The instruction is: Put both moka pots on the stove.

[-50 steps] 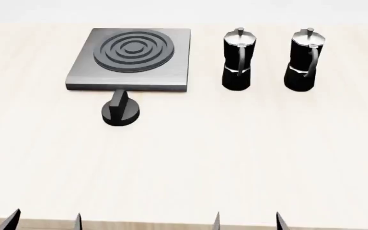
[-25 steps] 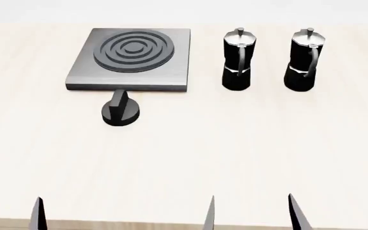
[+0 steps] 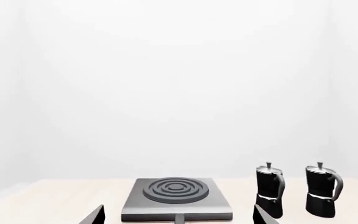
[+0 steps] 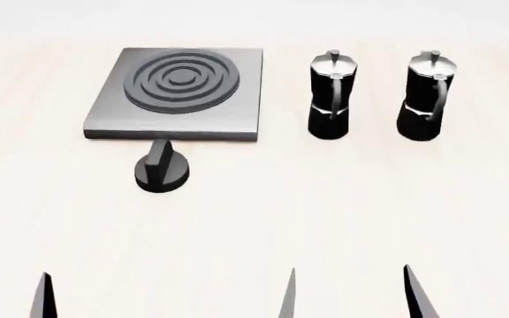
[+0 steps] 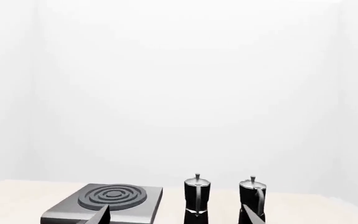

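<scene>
The stove [image 4: 173, 93] is a grey slab with dark rings at the far left of the table. To its right, both moka pots [image 4: 333, 96] [image 4: 429, 96] stand upright on the table, apart from each other. My right gripper [image 4: 352, 299] is open at the near edge, well short of the pots. One left fingertip [image 4: 44, 298] shows at the near left. In the left wrist view the left gripper [image 3: 177, 218] is open and empty, facing the stove [image 3: 175, 198]. The right gripper [image 5: 174, 217] is likewise open in its wrist view, with the pots [image 5: 197, 198] [image 5: 253, 198] ahead.
A low round black knob [image 4: 162, 169] with a ridge sits on the table just in front of the stove. The pale wooden table [image 4: 254, 225] stretches between my grippers and the objects. White walls stand behind.
Both grippers' fingertips have risen into the head view. The right fingers have spread wider. The stove, knob and pots now sit slightly lower in that view.
</scene>
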You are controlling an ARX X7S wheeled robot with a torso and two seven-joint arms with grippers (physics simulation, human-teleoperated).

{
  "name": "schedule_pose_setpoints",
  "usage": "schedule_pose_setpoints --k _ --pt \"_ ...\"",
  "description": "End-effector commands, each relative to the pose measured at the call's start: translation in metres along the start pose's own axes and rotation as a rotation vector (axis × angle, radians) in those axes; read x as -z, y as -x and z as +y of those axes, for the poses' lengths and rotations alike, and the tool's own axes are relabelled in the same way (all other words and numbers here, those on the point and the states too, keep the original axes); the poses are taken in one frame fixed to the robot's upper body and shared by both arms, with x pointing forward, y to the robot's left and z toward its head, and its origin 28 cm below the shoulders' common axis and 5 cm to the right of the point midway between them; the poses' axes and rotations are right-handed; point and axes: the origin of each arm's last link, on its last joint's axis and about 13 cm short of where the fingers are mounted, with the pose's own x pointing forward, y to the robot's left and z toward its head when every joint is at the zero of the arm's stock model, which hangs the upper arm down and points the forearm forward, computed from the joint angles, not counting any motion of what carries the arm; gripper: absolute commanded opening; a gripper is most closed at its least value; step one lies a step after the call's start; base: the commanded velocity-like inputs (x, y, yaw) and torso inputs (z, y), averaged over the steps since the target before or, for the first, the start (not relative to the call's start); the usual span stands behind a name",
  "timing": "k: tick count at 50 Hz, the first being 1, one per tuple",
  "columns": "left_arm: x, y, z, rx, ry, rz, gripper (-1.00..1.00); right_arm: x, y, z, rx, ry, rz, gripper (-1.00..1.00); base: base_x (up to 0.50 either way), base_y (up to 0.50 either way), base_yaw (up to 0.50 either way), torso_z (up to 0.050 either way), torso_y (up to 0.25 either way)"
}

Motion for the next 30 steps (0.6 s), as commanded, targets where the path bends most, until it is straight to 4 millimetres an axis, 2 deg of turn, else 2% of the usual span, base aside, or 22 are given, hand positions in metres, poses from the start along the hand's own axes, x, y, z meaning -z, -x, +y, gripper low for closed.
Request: schedule_pose_setpoints --k 1,30 --pt "0.0 0.0004 -0.0015 0.01 -0.001 0.003 1.0 0.0 -0.0004 0.0002 -0.003 -0.002 0.001 1.0 0.24 0.0 0.0 0.0 0.0" --pt "-0.0005 0.0011 -0.0027 0.018 0.001 0.009 1.0 0.0021 -0.0003 0.0011 -0.007 -0.003 0.006 1.0 0.24 0.0 0.0 0.0 0.0"
